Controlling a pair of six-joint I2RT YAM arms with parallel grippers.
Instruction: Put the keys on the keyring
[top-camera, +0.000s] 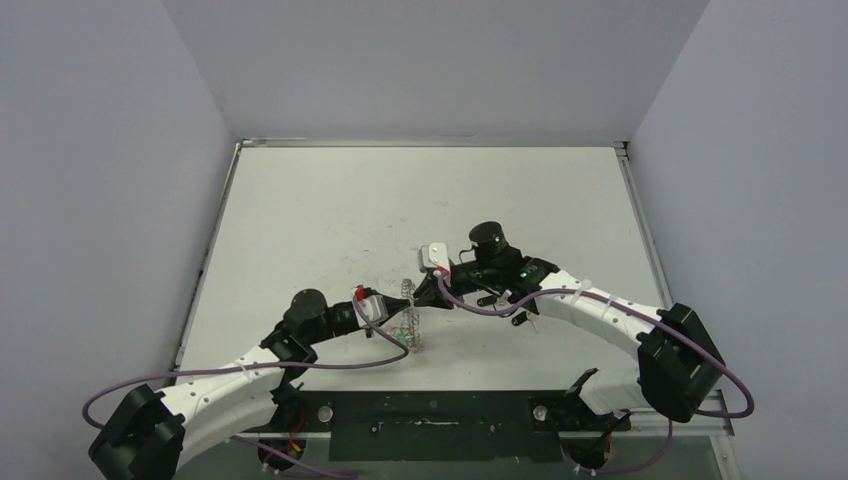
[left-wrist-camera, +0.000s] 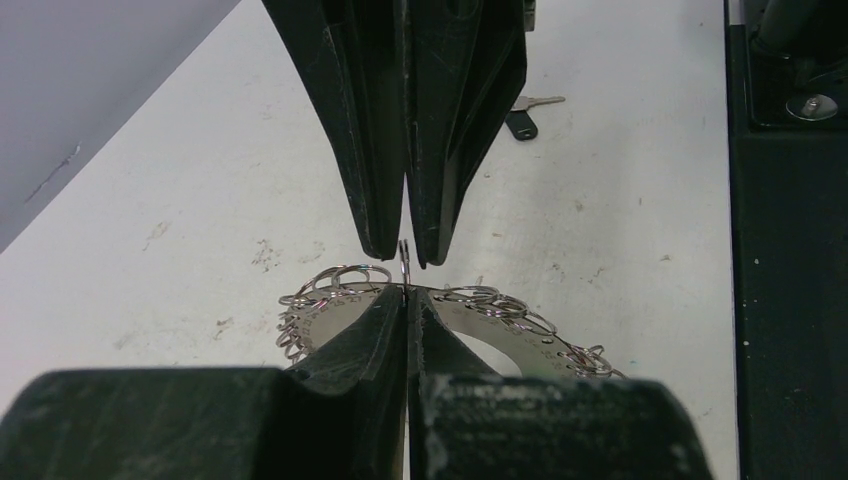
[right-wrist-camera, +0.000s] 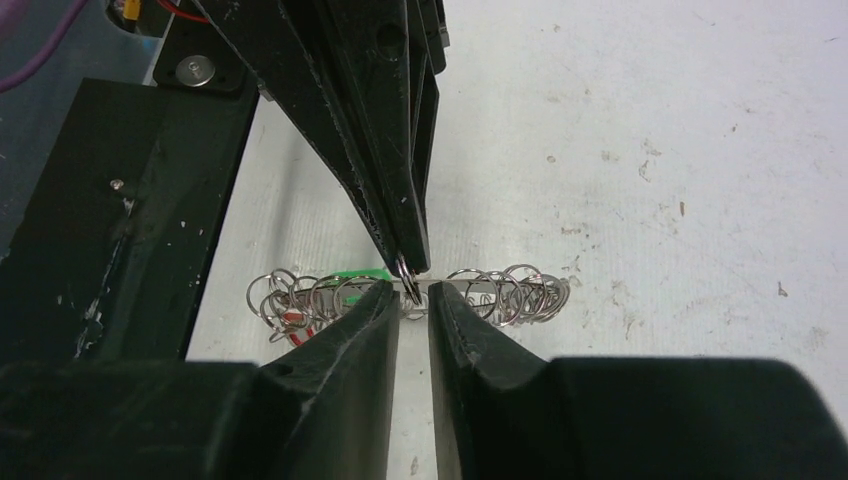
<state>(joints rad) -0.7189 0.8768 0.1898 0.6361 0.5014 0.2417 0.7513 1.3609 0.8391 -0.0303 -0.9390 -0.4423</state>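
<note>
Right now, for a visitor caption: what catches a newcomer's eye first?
Two grippers meeting tip to tip in the middle of the table, at the keyring, a grey plate fringed with wire loops. The left gripper is pinched shut on its edge; the right gripper faces it, jaws slightly apart. Two keys lie loose beyond them.

No legible text or markings.

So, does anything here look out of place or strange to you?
A little. Both claws crowd the keyring: the left claw is shut on its edge, the right claw just across. Neither holds a key; two keys lie apart on the table. Nothing looks damaged.
</note>
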